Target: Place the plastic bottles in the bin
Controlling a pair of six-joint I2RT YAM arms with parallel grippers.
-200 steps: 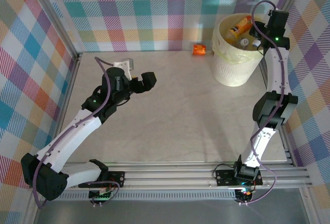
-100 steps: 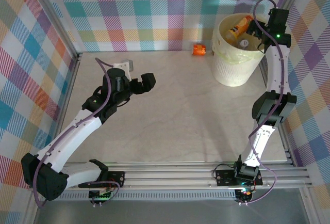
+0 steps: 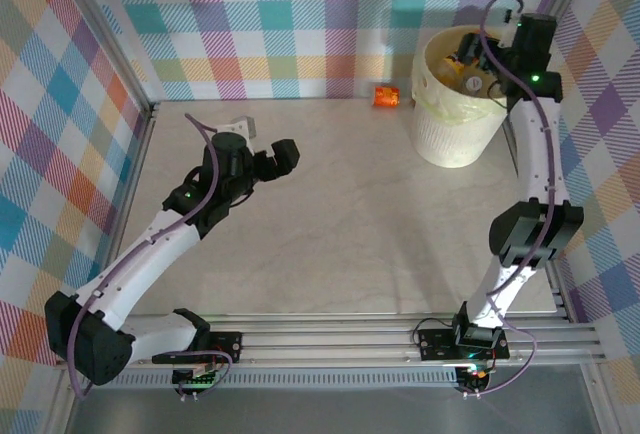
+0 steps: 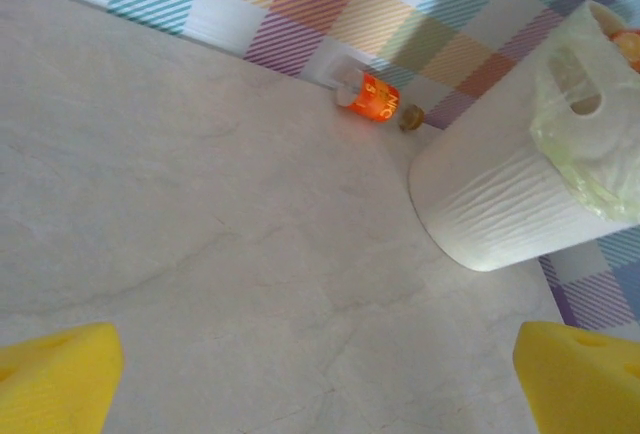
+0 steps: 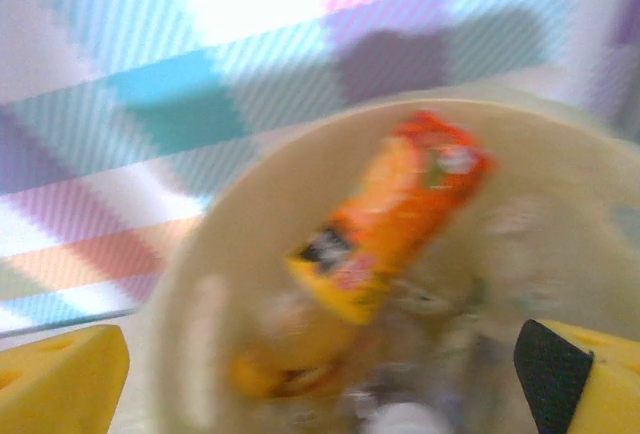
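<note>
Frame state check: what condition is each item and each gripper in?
bin: upright, lined, holding bottles.
orange-labelled bottle: lying inside the bin.
stray orange bottle: lying on the table, outside the bin.
left gripper: open, empty.
right gripper: open, empty, above the bin.

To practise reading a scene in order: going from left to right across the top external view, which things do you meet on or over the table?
left hand → small orange bottle → white bin
</note>
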